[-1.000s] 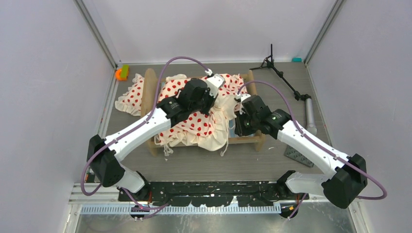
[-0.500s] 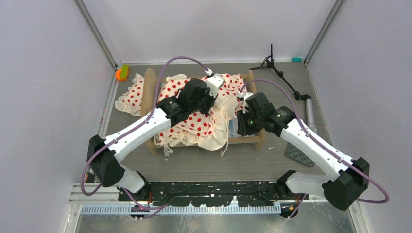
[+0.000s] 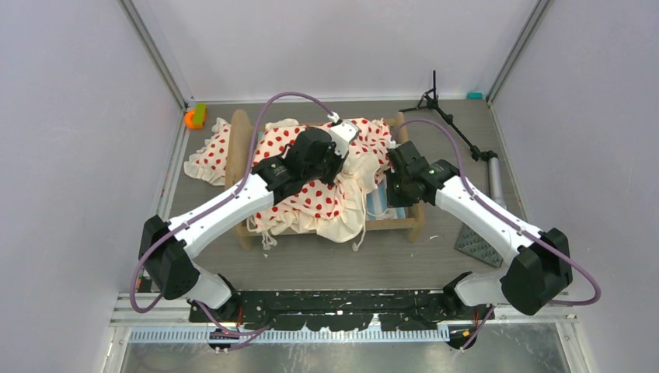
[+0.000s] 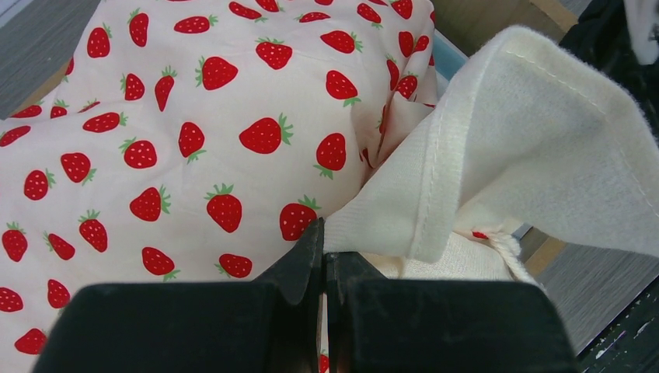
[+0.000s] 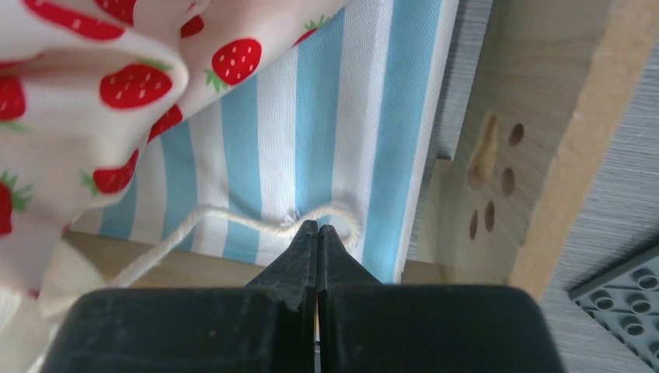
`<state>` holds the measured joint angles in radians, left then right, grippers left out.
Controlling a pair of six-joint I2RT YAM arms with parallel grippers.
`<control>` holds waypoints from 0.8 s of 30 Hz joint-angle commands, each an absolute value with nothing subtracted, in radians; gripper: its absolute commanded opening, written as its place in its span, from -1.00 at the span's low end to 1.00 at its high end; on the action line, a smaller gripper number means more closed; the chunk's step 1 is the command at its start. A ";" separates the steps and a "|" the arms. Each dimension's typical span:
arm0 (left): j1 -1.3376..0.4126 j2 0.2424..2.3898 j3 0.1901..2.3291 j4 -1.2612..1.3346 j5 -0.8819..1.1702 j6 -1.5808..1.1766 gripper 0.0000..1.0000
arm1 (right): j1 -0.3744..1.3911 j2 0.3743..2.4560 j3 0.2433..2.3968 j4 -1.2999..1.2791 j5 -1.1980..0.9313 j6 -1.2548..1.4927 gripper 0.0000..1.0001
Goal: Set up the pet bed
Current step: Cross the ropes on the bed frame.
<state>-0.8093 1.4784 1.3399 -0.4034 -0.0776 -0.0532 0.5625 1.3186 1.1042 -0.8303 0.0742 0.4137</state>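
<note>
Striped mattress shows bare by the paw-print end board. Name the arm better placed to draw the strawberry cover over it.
Probably left: the left hand grips the strawberry cover by its folded-back cream hem, beside the bare mattress. The right hand holds nothing.

Showing white link shells w/ black joint housings on left arm & right arm; trailing purple cables; ending in matte black fingers.

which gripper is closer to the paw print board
Right. The right gripper is at the striped mattress edge beside that board; the left gripper is mid-bed, pinching the bedding.
</note>
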 commanded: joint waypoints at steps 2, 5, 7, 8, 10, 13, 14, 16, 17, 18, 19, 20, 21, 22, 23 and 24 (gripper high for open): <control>-0.804 1.438 1.313 -0.352 -0.068 -0.082 -1.00 | 0.561 1.367 1.088 -0.715 0.106 0.476 -1.00; -0.804 1.434 1.303 -0.348 -0.066 -0.086 -1.00 | 0.561 1.399 1.091 -0.702 0.090 0.472 -0.99; -0.804 1.432 1.300 -0.348 -0.067 -0.086 -1.00 | 0.561 1.425 1.101 -0.712 0.078 0.459 -0.99; -0.804 1.430 1.298 -0.346 -0.067 -0.086 -1.00 | 0.561 1.441 1.107 -0.722 0.072 0.452 -0.99; -0.804 1.429 1.296 -0.344 -0.068 -0.086 -1.00 | 0.561 1.465 1.120 -0.747 0.066 0.443 -0.99; -0.804 1.428 1.294 -0.342 -0.068 -0.086 -1.00 | 0.561 1.486 1.135 -0.787 0.030 0.428 -1.00; -0.804 1.429 1.293 -0.341 -0.069 -0.085 -1.00 | 0.561 1.487 1.139 -0.801 0.017 0.425 -1.00; -0.804 1.429 1.294 -0.343 -0.071 -0.084 -1.00 | 0.561 1.489 1.147 -0.838 -0.031 0.411 -0.99; -0.804 1.430 1.294 -0.343 -0.070 -0.083 -1.00 | 0.561 1.488 1.155 -0.859 -0.050 0.405 -0.99; -0.805 1.429 1.294 -0.344 -0.069 -0.083 -1.00 | 0.561 1.488 1.161 -0.880 -0.066 0.400 -0.99; -0.804 1.429 1.293 -0.342 -0.070 -0.082 -1.00 | 0.561 1.489 1.166 -0.899 -0.083 0.393 -0.99; -0.804 1.430 1.292 -0.341 -0.071 -0.081 -1.00 | 0.561 1.492 1.172 -0.918 -0.104 0.383 -0.99; -0.803 1.432 1.292 -0.341 -0.071 -0.081 -1.00 | 0.561 1.496 1.177 -0.934 -0.126 0.373 -0.99; -0.804 1.433 1.292 -0.343 -0.071 -0.079 -1.00 | 0.561 1.502 1.182 -0.951 -0.143 0.364 -0.99; -0.804 1.434 1.292 -0.343 -0.071 -0.077 -1.00 | 0.561 1.506 1.184 -0.958 -0.158 0.358 -0.99; -0.804 1.435 1.292 -0.344 -0.073 -0.076 -1.00 | 0.561 1.510 1.184 -0.965 -0.168 0.352 -0.99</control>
